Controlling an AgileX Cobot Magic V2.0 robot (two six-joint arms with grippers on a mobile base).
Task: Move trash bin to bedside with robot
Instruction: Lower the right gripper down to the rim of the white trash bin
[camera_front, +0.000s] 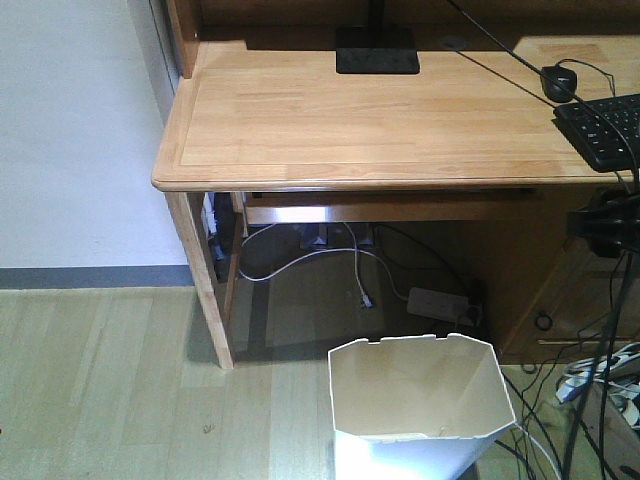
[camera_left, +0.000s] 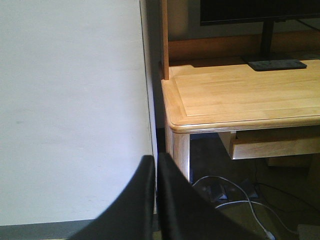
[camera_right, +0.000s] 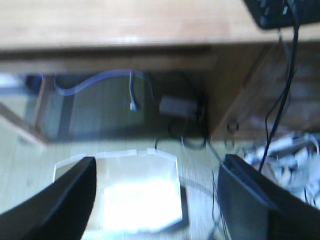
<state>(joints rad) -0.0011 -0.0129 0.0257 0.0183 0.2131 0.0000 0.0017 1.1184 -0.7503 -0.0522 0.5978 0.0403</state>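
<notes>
Hovering above the trash bin (camera_front: 420, 385) with your right gripper (camera_right: 157, 167) spread apart and left gripper (camera_left: 155, 162) pressed together, you haven't grasped it yet, so the whole move to the bedside remains.

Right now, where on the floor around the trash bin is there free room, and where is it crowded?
Bare floor lies left of the trash bin, bordered by the desk leg and the wall. Right of the bin, cables crowd the floor.
</notes>
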